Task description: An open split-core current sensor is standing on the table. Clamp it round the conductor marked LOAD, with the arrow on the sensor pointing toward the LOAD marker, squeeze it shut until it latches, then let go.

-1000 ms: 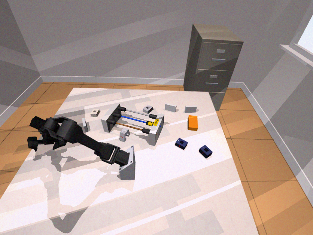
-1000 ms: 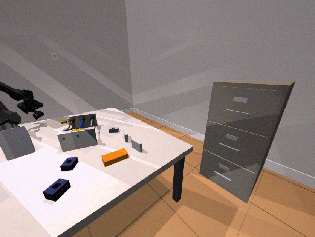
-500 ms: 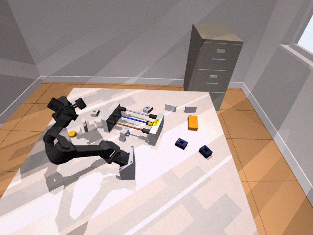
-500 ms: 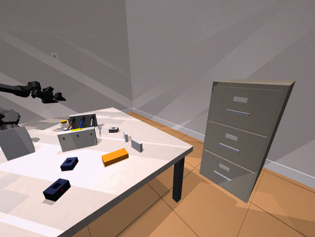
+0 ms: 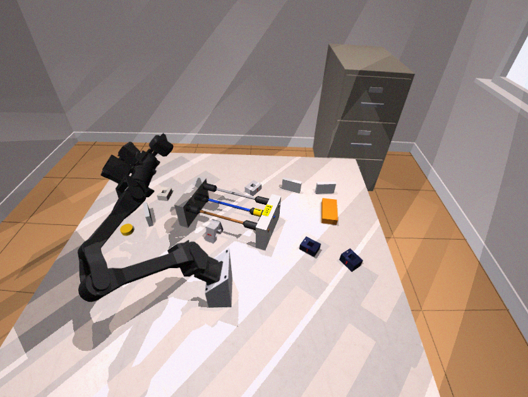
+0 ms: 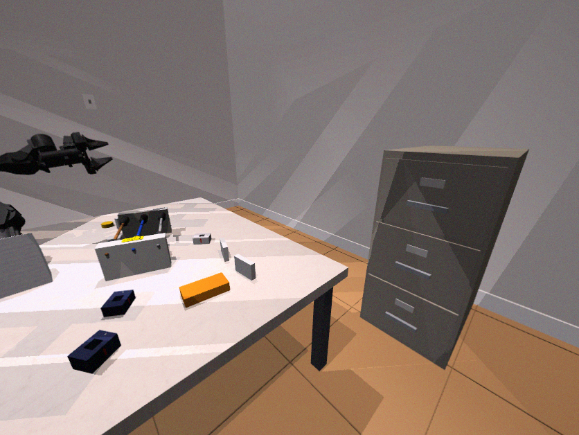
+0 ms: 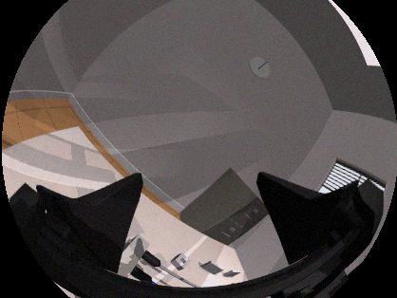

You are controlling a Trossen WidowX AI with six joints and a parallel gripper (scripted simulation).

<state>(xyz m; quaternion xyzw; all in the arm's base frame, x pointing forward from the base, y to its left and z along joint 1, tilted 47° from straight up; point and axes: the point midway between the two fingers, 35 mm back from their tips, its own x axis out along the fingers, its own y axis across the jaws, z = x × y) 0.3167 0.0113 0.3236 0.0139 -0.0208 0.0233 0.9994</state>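
Note:
The open grey current sensor [image 5: 211, 231] stands upright on the table in front of the brown conductor [image 5: 220, 216] [image 6: 120, 230]. A red mark shows on its face; the arrow's direction is too small to tell. The fixture's end block hides it in the exterior view. The blue middle conductor [image 5: 228, 205] [image 6: 140, 227] carries a yellow collar [image 5: 257, 211] beside a yellow label [image 5: 267, 210] [image 6: 131, 239], its print too small to read surely. My gripper [image 6: 110, 151] [image 7: 200, 179] is wide open and empty, high above the table and left of the fixture in the top view.
A grey conductor [image 5: 234, 193] is the rear one. Two navy blocks [image 5: 309, 246] [image 5: 350, 260], an orange block [image 5: 329, 210] [image 6: 204, 289], two grey plates [image 5: 291, 186] [image 5: 325, 188] and a light square-holed block [image 5: 252, 187] lie around the fixture. A yellow disc [image 5: 126, 229] [image 6: 107, 224] lies left.

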